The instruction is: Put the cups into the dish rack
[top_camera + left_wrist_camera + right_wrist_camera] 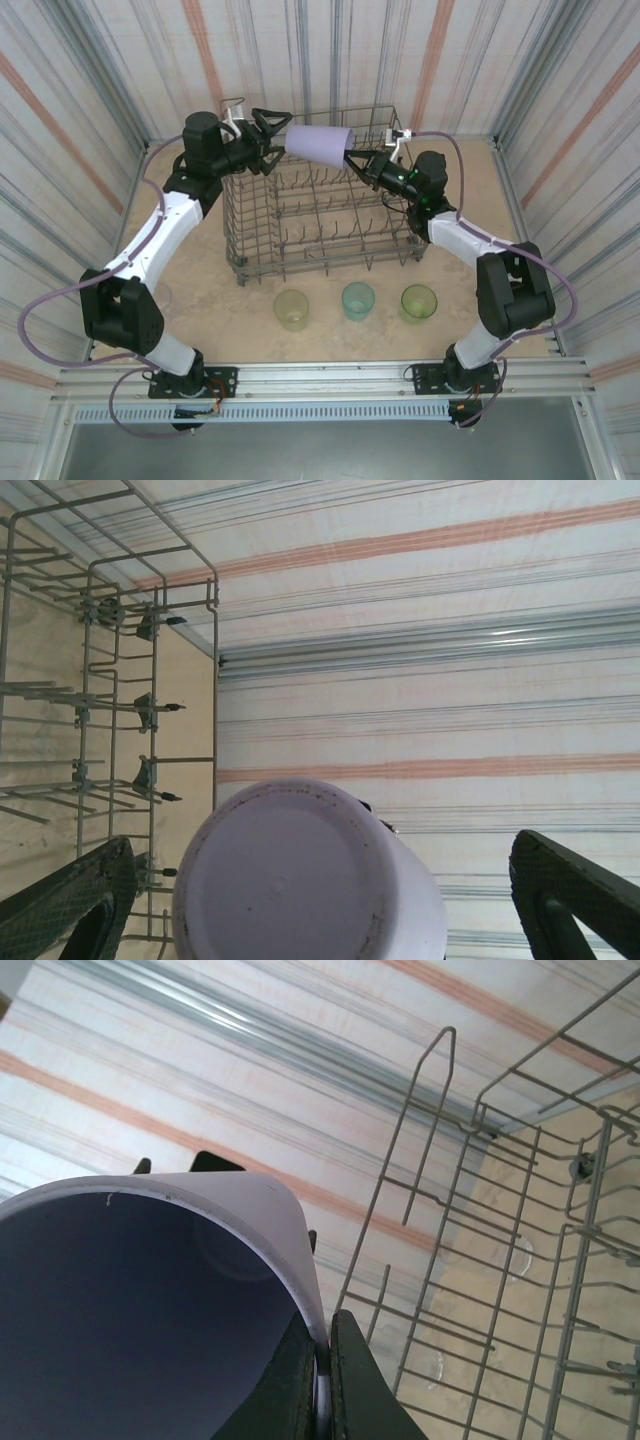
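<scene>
Step in hand, as judged: a handover above the rack [330, 262]. The right gripper [352, 158] is clamped on the rim of the lavender cup [320, 143]. The left gripper [278, 140] is spread wide at the cup's base. Left should close squarely round the body before right lets go. The cup lies on its side over the rack's far edge, smooth, with dark specks round its base. The other cups [358, 300] stand just in front of the rack.

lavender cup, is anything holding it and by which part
The right gripper holds the lavender cup, pinching the wall at its rim. The left gripper is open, fingers either side of the cup's base, not gripping.
</scene>
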`<action>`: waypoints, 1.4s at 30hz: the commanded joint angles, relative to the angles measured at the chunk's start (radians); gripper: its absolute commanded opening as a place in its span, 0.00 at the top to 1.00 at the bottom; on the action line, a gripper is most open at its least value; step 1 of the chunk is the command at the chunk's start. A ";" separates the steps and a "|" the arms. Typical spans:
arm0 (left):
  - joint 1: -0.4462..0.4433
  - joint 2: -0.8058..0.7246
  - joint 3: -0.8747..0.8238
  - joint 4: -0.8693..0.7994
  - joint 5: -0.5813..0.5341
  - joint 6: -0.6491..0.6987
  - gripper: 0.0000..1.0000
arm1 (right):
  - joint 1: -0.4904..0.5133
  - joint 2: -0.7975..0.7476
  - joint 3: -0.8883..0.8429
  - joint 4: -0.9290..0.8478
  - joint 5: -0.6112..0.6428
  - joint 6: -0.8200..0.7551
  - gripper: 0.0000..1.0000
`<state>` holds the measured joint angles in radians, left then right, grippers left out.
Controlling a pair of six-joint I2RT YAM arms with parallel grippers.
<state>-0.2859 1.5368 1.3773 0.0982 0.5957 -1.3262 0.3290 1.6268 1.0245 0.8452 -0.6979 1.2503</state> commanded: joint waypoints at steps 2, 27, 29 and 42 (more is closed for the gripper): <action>-0.006 0.010 -0.017 0.039 0.047 -0.044 0.01 | 0.017 0.051 0.058 0.134 -0.001 0.046 1.00; -0.007 0.013 -0.055 0.092 0.051 -0.070 0.21 | 0.063 0.143 0.053 0.222 0.000 0.092 1.00; -0.008 0.013 -0.058 0.101 0.049 -0.071 0.28 | 0.065 0.148 0.054 0.217 -0.001 0.094 1.00; -0.017 0.008 -0.072 0.120 0.053 -0.070 0.75 | 0.066 0.125 0.040 0.159 0.012 0.095 0.92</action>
<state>-0.2893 1.5417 1.3205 0.1764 0.6281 -1.4040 0.3870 1.7645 1.0676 1.0245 -0.6888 1.3357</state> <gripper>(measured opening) 0.700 0.065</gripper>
